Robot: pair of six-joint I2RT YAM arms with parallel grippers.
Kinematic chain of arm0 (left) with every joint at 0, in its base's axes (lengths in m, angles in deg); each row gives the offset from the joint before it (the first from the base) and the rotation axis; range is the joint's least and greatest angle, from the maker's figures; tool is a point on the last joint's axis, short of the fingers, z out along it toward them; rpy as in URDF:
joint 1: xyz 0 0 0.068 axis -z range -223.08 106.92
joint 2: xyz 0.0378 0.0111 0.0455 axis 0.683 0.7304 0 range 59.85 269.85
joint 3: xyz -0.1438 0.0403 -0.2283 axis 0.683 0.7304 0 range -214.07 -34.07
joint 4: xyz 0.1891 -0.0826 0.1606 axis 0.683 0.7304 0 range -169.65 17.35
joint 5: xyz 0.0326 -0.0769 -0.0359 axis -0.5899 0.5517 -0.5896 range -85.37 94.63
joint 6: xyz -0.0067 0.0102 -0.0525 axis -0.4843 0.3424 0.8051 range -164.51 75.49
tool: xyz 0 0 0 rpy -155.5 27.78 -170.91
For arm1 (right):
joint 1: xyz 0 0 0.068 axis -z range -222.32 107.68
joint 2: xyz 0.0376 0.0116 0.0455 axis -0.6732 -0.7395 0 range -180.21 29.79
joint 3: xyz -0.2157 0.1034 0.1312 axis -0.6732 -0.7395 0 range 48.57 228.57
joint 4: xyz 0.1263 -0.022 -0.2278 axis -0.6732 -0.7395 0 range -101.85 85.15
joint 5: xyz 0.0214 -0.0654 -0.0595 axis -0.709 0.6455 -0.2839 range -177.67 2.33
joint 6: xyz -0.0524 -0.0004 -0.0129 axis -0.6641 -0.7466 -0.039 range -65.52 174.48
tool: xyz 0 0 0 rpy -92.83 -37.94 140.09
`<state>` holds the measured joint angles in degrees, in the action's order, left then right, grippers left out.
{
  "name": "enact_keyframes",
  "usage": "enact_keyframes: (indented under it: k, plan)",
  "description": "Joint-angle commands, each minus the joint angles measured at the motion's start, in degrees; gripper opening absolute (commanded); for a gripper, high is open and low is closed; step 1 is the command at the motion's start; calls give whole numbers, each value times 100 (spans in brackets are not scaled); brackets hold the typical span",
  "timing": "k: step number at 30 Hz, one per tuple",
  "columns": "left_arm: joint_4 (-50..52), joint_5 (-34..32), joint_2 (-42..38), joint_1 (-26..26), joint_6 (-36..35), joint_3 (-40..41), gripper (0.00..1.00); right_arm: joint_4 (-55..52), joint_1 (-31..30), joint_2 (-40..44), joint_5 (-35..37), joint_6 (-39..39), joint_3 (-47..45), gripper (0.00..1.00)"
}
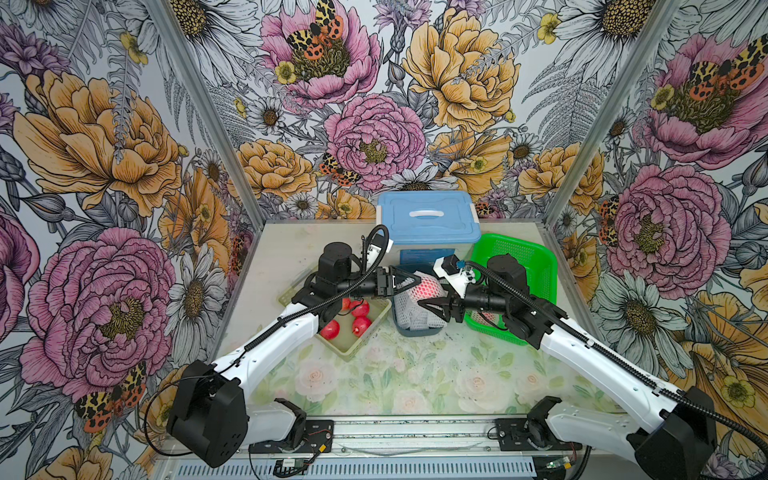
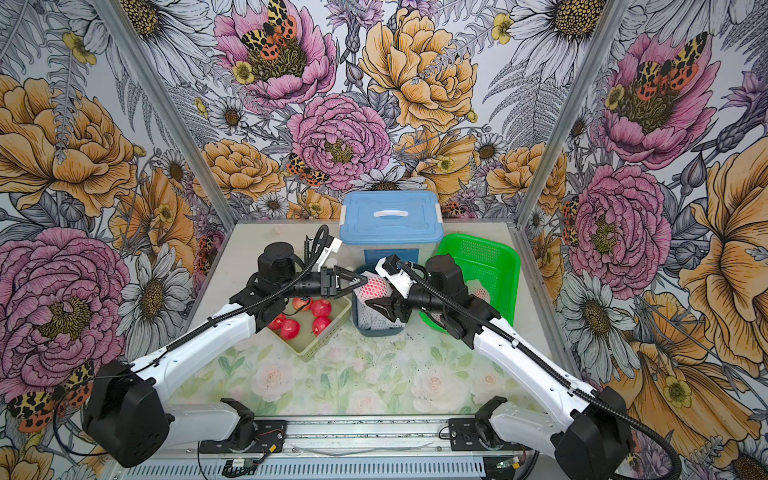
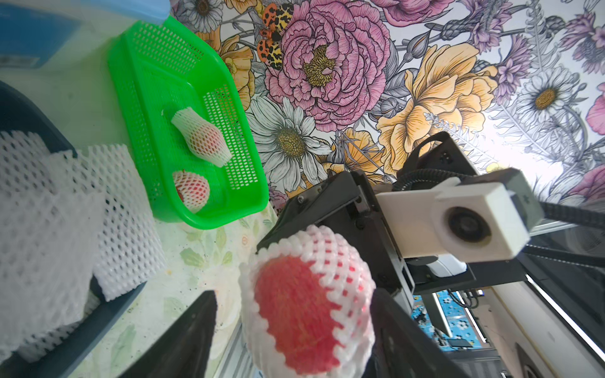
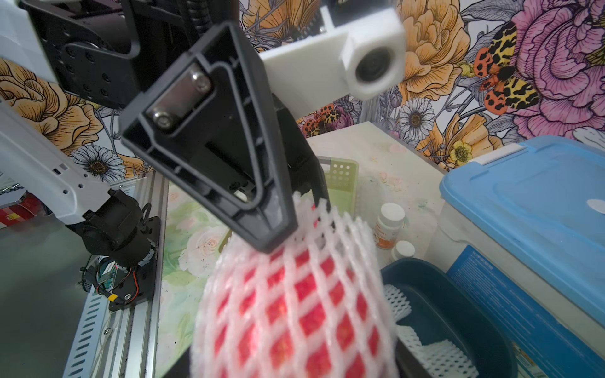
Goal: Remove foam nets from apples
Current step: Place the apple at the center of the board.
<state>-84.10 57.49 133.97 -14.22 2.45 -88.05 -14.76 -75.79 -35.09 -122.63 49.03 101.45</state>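
Observation:
A red apple [image 3: 294, 304] in a white foam net [image 4: 294, 294] hangs over the dark blue bin [image 1: 415, 332], seen in both top views [image 2: 374, 286]. My right gripper [image 1: 432, 295] is shut on it from the right. My left gripper [image 3: 294, 294] straddles the apple's bare end from the left, open, with a gap beside one finger [image 3: 190, 333]. Empty foam nets [image 3: 49, 212] fill the bin. Bare apples [image 1: 360, 309] lie in a pale tray [image 1: 353, 353]. Two netted apples [image 3: 203, 137] sit in the green basket [image 3: 157, 98].
A blue-lidded box [image 1: 428, 218] stands behind the bin at the back of the table. Two small white bottles [image 4: 389, 222] stand between that box and the pale tray. The green basket [image 2: 482, 249] is at the right, under my right arm.

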Motion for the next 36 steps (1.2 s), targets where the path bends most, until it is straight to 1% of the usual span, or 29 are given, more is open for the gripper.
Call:
enact_keyframes:
  k: [1, 2, 3, 6, 7, 8, 9, 10, 12, 15, 20, 23, 24, 28, 32, 36]
  plan:
    - [76, 280, -46, -27, -83, -30, 57, 218, -70, 55, 85, -96, 196, 66]
    - [241, 254, -56, -47, -196, -70, 52, 220, -80, 55, 84, -96, 202, 66]
    - [420, 215, -71, -60, -304, -112, 50, 218, -89, 50, 86, -96, 203, 66]
    - [592, 172, -109, -106, -416, -144, 48, 218, -107, 37, 129, -96, 196, 68]
    - [611, 178, -109, -124, -424, -140, 45, 218, -115, 28, 174, -103, 195, 70]
    - [647, 175, -109, -123, -453, -146, 40, 223, -115, 20, 222, -96, 181, 71]
    - [718, 156, -109, -161, -510, -148, 33, 219, -115, -1, 326, -92, 170, 72]
    - [800, 114, -102, -194, -565, -142, 24, 222, -115, -49, 410, -96, 154, 73]
    - [853, 76, -92, -257, -609, -109, 11, 218, -115, -150, 489, -114, 112, 73]
    - [788, 56, -74, -307, -592, -65, 0, 244, -115, -404, 620, -66, 74, 73]
    - [861, 56, -59, -330, -684, -2, 0, 331, -124, -655, 619, 69, -33, 72]
    - [1023, -13, -39, -224, -833, 125, 0, 356, -149, -659, 527, 199, -275, 72]
    - [1072, -148, -30, -129, -918, 189, 0, 383, -174, -652, 514, 241, -408, 72]
    - [1648, -1087, 57, 487, -1420, 427, 0, 457, -328, -587, 642, 442, -940, 72]
    - [1634, -1990, 125, 980, -1449, 954, 0, 873, -540, -427, 814, 818, -1618, 72]
    - [1165, -2392, 202, 1371, -1173, 1460, 0, 1199, -757, -334, 980, 1193, -2211, 72]
